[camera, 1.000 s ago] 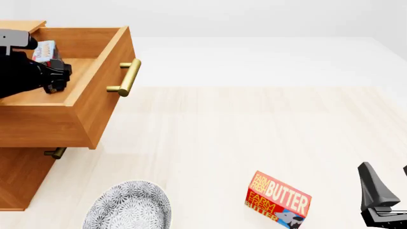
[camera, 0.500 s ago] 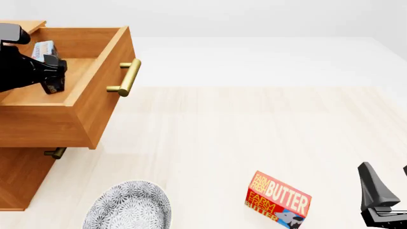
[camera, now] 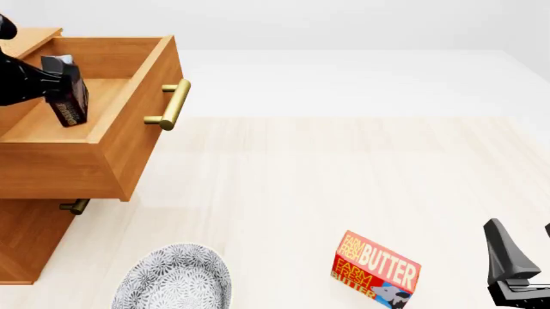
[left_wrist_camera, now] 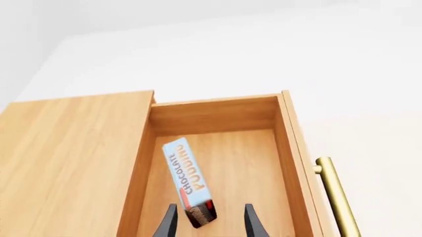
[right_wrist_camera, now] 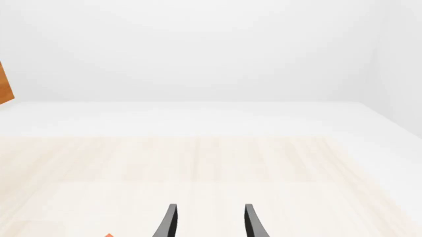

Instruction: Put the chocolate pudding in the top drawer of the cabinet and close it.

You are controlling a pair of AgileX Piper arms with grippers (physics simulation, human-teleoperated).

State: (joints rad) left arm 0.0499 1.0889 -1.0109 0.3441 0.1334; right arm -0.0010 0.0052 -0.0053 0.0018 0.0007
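- We find the cabinet (camera: 35,232) at the front view's left, with its top drawer (camera: 129,135) pulled out and its brass handle (camera: 172,103) facing right.
- The chocolate pudding (left_wrist_camera: 189,181) lies inside the open top drawer; in the left wrist view it rests on the drawer floor, near the wall on the cabinet side, its dark brown end towards the camera.
- We note the left gripper (left_wrist_camera: 208,221) above the drawer with its fingers apart. The brown end of the pudding shows between the fingertips, but neither finger appears to touch it.
- In the front view we can also see the pudding box in the open drawer.
- The right gripper (right_wrist_camera: 208,221) sits low at the near right of the table (camera: 344,167), fingers apart, nothing between them.
- A red butter box (camera: 375,268) stands on the table near the front edge, well apart from the cabinet.
- A grey patterned plate (camera: 176,280) lies just in front of the cabinet, at the near left.
- The lower drawer's handle (camera: 75,206) shows beneath the open drawer.
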